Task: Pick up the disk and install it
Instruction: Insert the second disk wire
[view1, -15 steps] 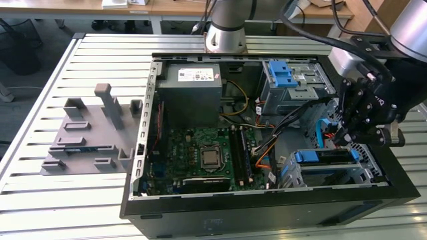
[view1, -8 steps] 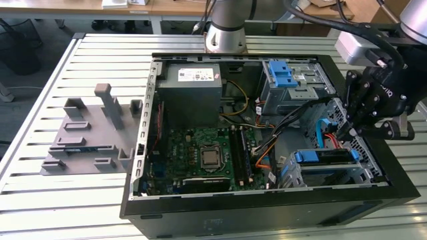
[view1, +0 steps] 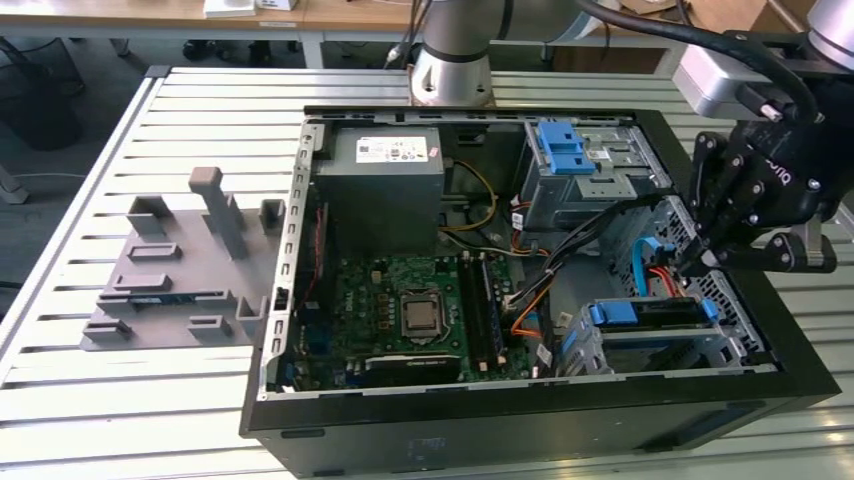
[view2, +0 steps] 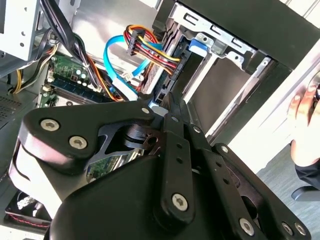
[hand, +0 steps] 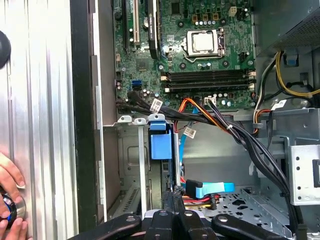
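Note:
The disk (view1: 650, 314), silver in a blue carrier, sits inside the lower drive cage at the exterior view's right front corner of the open computer case (view1: 534, 425). Its blue carrier tab (hand: 160, 144) stands edge-on in the cage slot in the first wrist view. My gripper (view1: 694, 266) hangs just above the cage's rear end. Its black fingers (hand: 175, 197) are shut together, tips at the disk's inner end, nothing showing between them. In the second wrist view the gripper (view2: 168, 102) points into the cage beside the cable plugs.
A blue data cable (view2: 117, 70) and a coloured power-cable bundle (hand: 215, 120) run right beside the fingers. Motherboard (view1: 400, 310), grey power supply (view1: 380, 185) and upper cage with blue latch (view1: 567, 150) fill the case. A grey fixture (view1: 174, 270) lies left. A person's hand (hand: 10, 200) rests outside the case.

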